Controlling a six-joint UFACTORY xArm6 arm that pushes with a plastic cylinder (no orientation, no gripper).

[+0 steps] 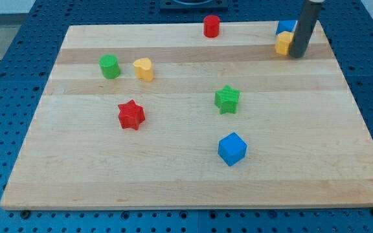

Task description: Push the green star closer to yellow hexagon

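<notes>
The pale wooden surface point(186, 175) carries all the blocks. My tip point(296, 55), a plain rod tool holding nothing, touches the yellow hexagon block point(283, 43) at the view's top right. The green star block point(226, 99) sits mid-board, well apart.

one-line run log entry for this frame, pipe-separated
tip at view's top right, beside yellow hexagon | green star mid-board, untouched, apart from hexagon | blue block behind hexagon | push not yet begun
</notes>
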